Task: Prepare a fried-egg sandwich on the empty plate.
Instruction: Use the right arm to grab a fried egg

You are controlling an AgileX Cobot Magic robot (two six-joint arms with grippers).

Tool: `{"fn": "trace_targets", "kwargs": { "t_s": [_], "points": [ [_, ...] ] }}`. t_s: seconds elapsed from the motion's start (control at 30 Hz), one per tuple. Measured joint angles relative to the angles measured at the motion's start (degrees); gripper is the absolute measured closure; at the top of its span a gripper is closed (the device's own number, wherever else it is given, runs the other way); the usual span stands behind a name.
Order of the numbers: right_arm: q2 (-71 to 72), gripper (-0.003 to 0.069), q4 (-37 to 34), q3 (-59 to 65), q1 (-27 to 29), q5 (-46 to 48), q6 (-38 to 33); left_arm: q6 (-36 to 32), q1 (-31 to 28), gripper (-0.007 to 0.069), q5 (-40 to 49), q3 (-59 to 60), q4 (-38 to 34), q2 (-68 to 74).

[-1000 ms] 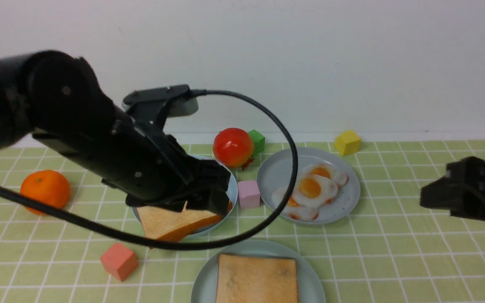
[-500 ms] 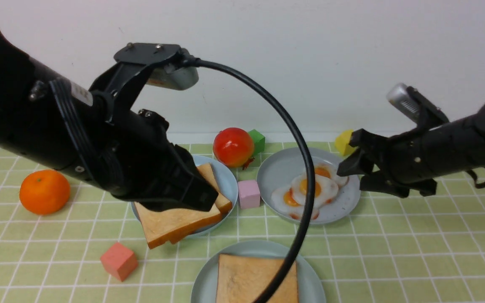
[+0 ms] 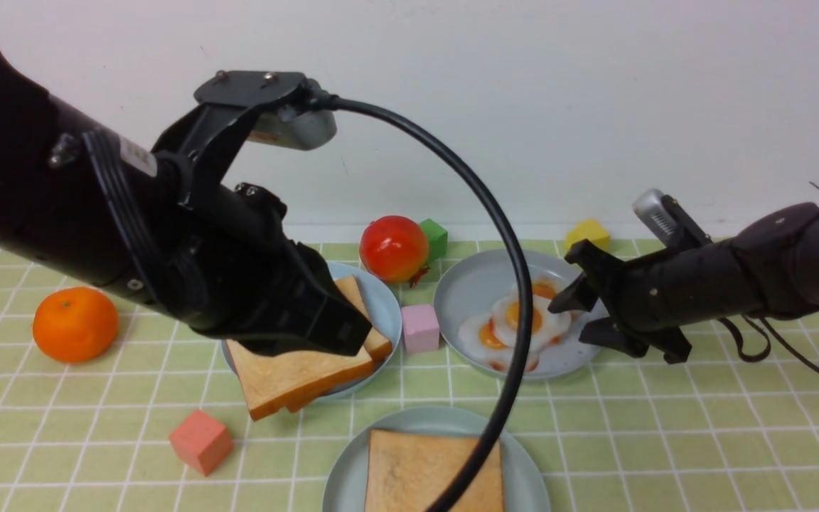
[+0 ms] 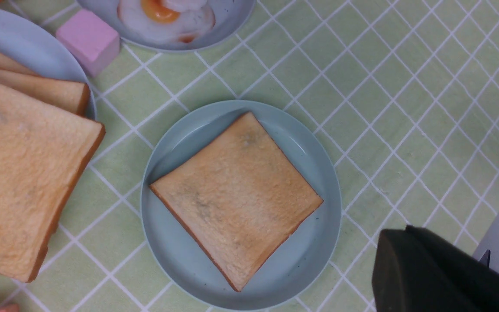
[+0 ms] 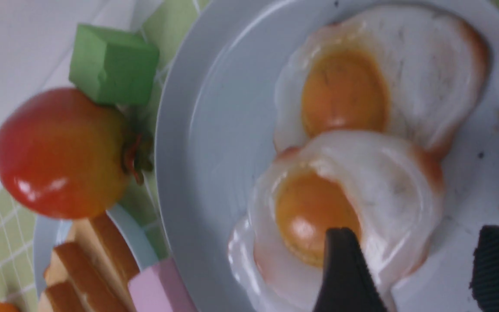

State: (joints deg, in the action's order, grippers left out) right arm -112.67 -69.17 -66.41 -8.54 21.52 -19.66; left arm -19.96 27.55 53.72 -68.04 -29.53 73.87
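The aqua-green plate point(image 3: 342, 469) at the front holds one toast slice point(image 3: 434, 473); both also show in the left wrist view, plate point(image 4: 319, 242) and slice point(image 4: 236, 199). Another toast slice point(image 3: 296, 377) overhangs the front rim of the light blue plate point(image 3: 389, 313), away from the fingers in the left wrist view point(image 4: 20, 173). My left gripper point(image 3: 351, 340) hovers high in front of it, fingers together point(image 4: 388, 251). My right gripper point(image 3: 571, 321) is open, its jaws astride the edge of a fried egg point(image 5: 383, 186), on the greyer plate point(image 3: 466, 284) with three eggs.
A pink cube point(image 3: 420, 327) sits between the two back plates. A tomato point(image 3: 394, 249) and a green cube point(image 3: 434, 238) stand behind them, a yellow cube point(image 3: 589, 233) at back right. An orange point(image 3: 75, 323) and a coral cube point(image 3: 200, 441) are on the left. My left arm's cable crosses the aqua plate.
My right arm has swung in from the right edge and come down over the egg plate, jaws open. My left arm pitched upward, then held still; the overhanging toast slice lies as before.
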Motion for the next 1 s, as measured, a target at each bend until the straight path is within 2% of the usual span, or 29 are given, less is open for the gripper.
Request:
{"fn": "trace_targets", "kwargs": {
  "t_s": [0.13, 0.33, 0.47, 0.67, 0.7, 0.77, 0.8, 0.83, 1.0],
  "points": [
    [-0.9, 0.0249, -5.0, 0.0, 0.0, -1.4, -3.6, 0.0, 0.0, 0.0638, 0.0, 0.0, 0.0, 0.0],
    [-3.3, 0.0249, -16.2, -0.1, 0.0, -2.1, -12.9, 0.0, 0.0, 0.0638, 0.0, 0.0, 0.0, 0.0],
    [-4.1, 0.0266, -19.1, -0.1, 0.0, -1.9, -15.5, -0.1, 0.0, 0.0638, 0.0, 0.0, 0.0, 0.0],
    [-4.8, 0.0413, -19.8, -0.1, 0.0, -1.8, -16.3, -0.2, 0.0, 0.0638, 0.0, 0.0, 0.0, 0.0],
    [-5.0, 0.0485, -19.9, -0.1, 0.0, -1.8, -16.4, -0.2, 0.0, 0.0638, 0.0, 0.0, 0.0, 0.0],
    [-5.0, 0.0557, -20.1, -0.1, 0.0, -1.6, -16.4, -0.2, 0.0, 0.0638, 0.1, 0.0, 0.0, 0.0],
    [-5.0, 0.0557, -20.1, -0.1, 0.0, -1.6, -16.4, -0.2, 0.0, 0.0638, 0.1, 0.0, 0.0, 0.0],
    [-5.0, 0.0587, -20.1, -0.2, 0.0, -1.3, -16.4, -0.2, 0.0, 0.0638, 0.3, 0.0, 0.0, 0.0],
    [-4.8, 0.0587, -20.0, -0.2, 0.0, -0.3, -16.4, 1.9, 0.0, 0.0638, 3.3, 0.0, 0.4, -0.9]
  ]
}}
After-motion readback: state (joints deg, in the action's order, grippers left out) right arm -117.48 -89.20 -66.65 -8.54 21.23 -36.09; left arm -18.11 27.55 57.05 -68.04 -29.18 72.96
